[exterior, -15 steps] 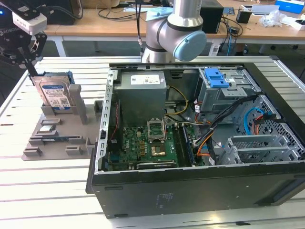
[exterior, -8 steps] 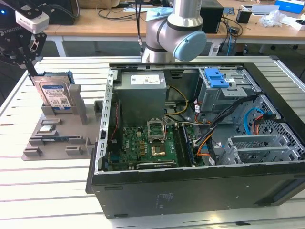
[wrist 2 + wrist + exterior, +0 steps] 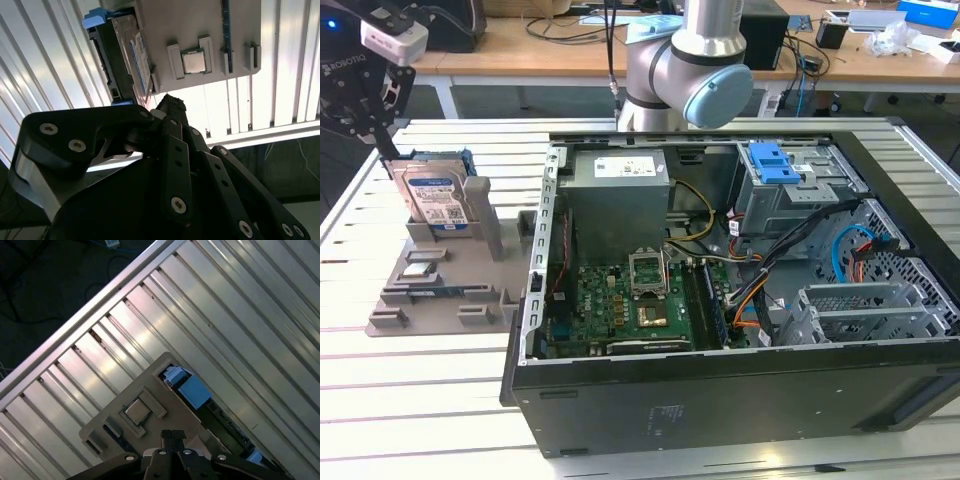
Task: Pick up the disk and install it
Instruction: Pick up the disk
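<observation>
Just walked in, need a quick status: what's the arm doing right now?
The arm's black gripper hangs at the top corner of the silver-and-black hard disk with blue side rails. The disk stands upright in a slot of the grey plastic fixture tray on the slatted metal table. The gripper looks shut and holds nothing, so the disk is not yet picked up. The open black computer case lies beside the tray, on the exterior view's right.
</observation>
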`<state>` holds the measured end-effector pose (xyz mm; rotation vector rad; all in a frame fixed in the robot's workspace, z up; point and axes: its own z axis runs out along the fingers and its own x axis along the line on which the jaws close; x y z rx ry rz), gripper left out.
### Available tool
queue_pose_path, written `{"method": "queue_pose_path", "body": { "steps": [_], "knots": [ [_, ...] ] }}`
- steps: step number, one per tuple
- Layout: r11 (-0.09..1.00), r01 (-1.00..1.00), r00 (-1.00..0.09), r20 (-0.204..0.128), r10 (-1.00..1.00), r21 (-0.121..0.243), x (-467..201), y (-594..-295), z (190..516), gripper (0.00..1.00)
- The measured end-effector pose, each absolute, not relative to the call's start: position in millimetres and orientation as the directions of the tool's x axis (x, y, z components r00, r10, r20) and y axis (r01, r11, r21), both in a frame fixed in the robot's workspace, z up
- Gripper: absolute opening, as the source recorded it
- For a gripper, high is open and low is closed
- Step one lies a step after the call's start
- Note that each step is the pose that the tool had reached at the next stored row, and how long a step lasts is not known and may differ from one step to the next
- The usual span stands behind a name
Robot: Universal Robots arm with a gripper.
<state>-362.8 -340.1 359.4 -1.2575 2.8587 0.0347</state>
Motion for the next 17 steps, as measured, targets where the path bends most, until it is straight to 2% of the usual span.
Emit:
{"method": "queue_pose_path", "body": {
  "steps": [17],
  "knots": [
    [0.492,-0.871,-0.492,-0.026,-0.870,0.013,-362.7,-340.1,359.4,0.11]
  ]
}}
